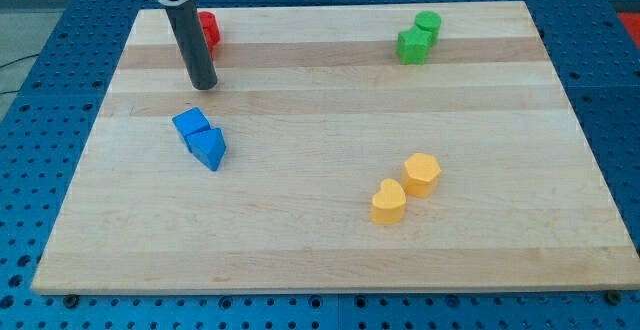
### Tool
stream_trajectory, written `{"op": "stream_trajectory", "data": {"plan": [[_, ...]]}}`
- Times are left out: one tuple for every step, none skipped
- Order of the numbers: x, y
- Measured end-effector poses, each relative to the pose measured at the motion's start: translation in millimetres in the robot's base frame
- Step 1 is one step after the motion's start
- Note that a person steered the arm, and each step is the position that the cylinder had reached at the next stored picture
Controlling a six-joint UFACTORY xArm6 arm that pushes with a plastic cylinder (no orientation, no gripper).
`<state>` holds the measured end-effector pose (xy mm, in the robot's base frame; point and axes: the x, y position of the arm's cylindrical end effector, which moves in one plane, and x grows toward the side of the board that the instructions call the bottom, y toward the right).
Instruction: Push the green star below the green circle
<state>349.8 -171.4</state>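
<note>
The green star [411,45] sits near the view's top right, touching the green circle [428,25], which is just up and to the right of it. My tip [204,85] rests on the board far to the view's left of both green blocks, just above the blue blocks.
A red block [208,30] is partly hidden behind the rod at the view's top left. A blue cube [190,123] and a blue triangle [208,149] touch below my tip. A yellow heart [388,202] and a yellow hexagon [421,175] lie at lower right. The wooden board [320,250] lies on a blue perforated table.
</note>
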Motion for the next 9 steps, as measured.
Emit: {"op": "stream_trajectory", "data": {"plan": [[0,0],[-8,73],[-38,153],[-73,184],[-78,217],[-63,240],[-59,254],[-59,268],[-59,271]]}}
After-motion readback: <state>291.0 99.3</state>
